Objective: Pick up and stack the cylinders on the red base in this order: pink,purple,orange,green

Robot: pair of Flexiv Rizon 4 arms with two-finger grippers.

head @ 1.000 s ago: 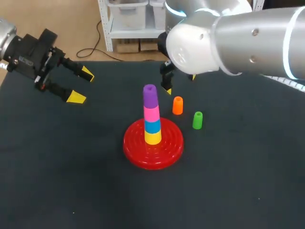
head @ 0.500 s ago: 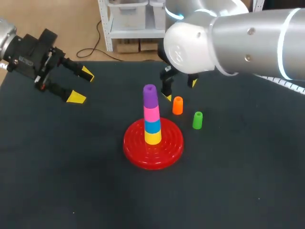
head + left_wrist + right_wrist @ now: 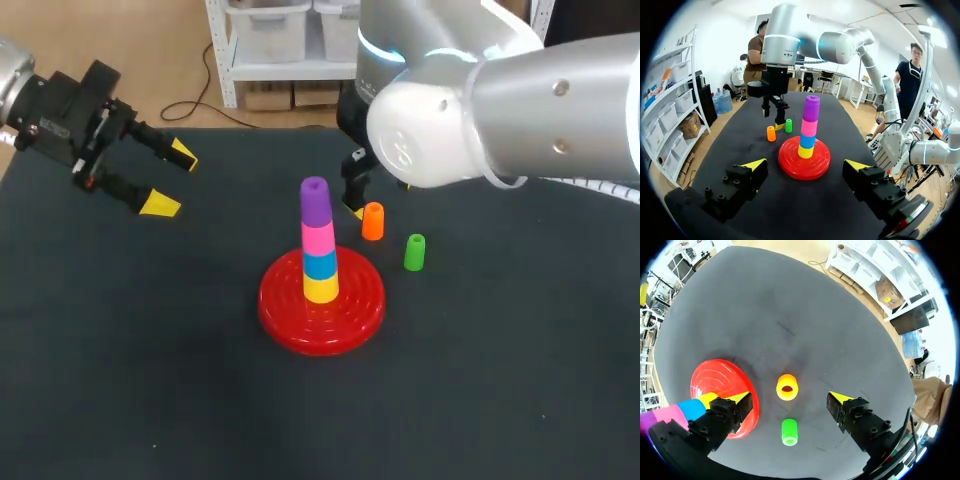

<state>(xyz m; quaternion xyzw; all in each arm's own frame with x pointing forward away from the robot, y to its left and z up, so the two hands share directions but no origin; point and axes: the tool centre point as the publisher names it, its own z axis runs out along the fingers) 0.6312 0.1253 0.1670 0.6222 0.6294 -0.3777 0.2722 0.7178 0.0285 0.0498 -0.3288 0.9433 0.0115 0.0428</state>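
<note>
Standing at centre frame in the head view: red base on the dark table, carrying an upright stack. Order bottom to top is yellow cylinder, blue cylinder, pink cylinder, purple cylinder.

Right of the base, apart from it: green cylinder, upright on the table. Orange cylinder is just beyond it to the upper left, also upright, the two close but not touching.

Right gripper hangs over the orange cylinder. Right wrist view: fingers spread wide, orange cylinder on the table between them, neither tip touching it. Head view shows one finger, just left of the orange cylinder; the arm hides all but the tip of the other.

Left gripper sits at upper left of the head view, well apart from everything, fingers spread and holding nothing.
</note>
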